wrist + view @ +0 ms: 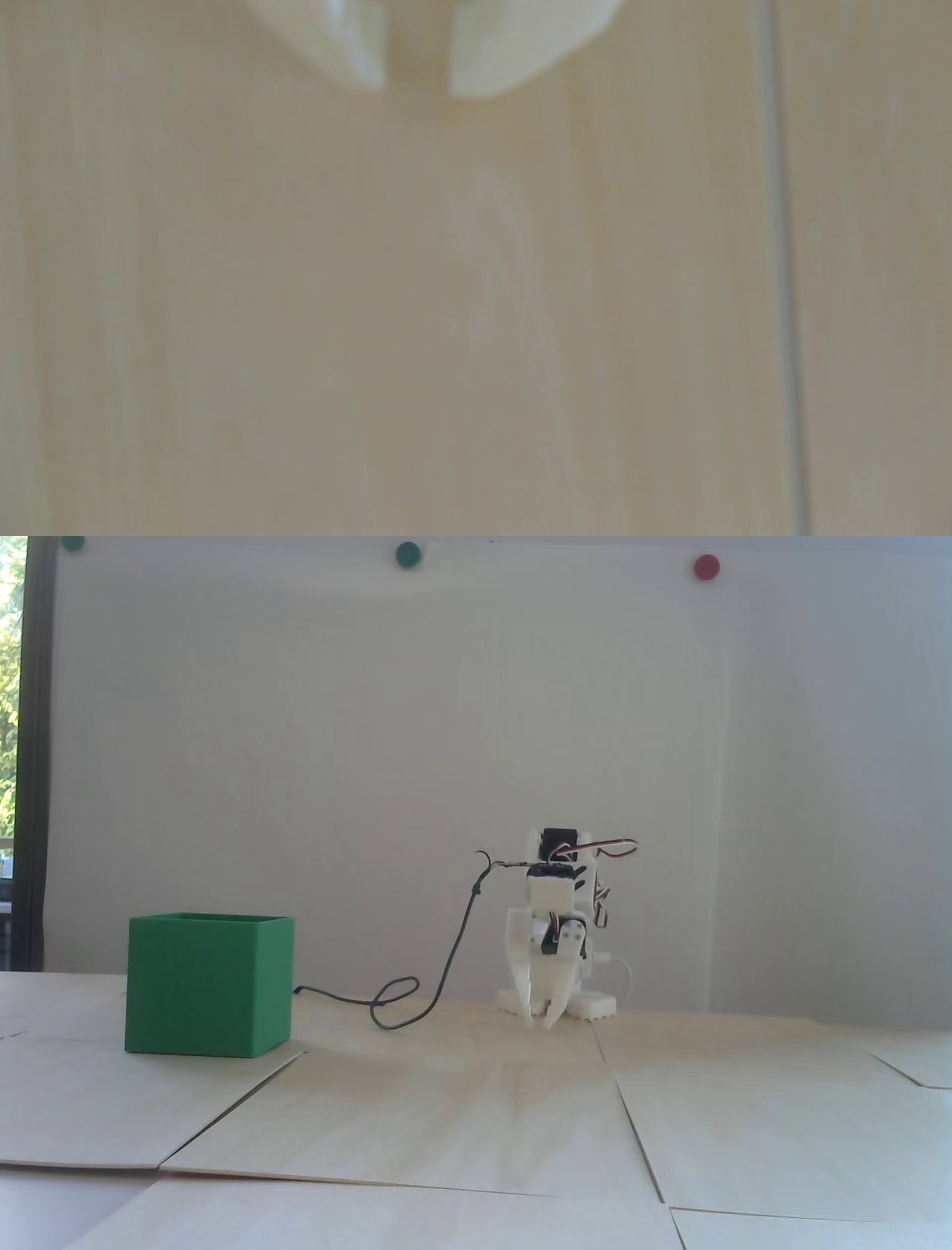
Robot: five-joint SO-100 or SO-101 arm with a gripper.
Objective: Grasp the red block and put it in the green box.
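In the fixed view, the small white plastic arm (554, 923) sits folded right of centre, against the pale wall. Its hand (541, 1019) points down with the tips just above or touching the pale wooden counter (476, 1116). The two white fingers stand slightly apart and hold nothing. The green square open-topped plastic box (208, 984) stands at the left of the frame, well apart from the arm. A thin dark cable (439, 982) loops across the counter between them. No red block shows anywhere in this view; it may be inside the box or out of frame, and I cannot tell which.

I judge the task to be either not yet begun or already finished, with the arm at rest. If the block is not yet picked up, the next move calls for lifting the arm, finding the block, and spreading the fingers wider around it.

The counter is made of light plywood panels laid side by side with thin seams. Round magnets, two green (407, 554) and one red (706, 566), dot the top of the wall. A window edge shows at far left.

In the wrist view, the blurred white fingertips (494, 62) enter from the top edge with a narrow gap between them. Below them lies only bare wood grain (360, 309) and one panel seam (785, 309) down the right side.
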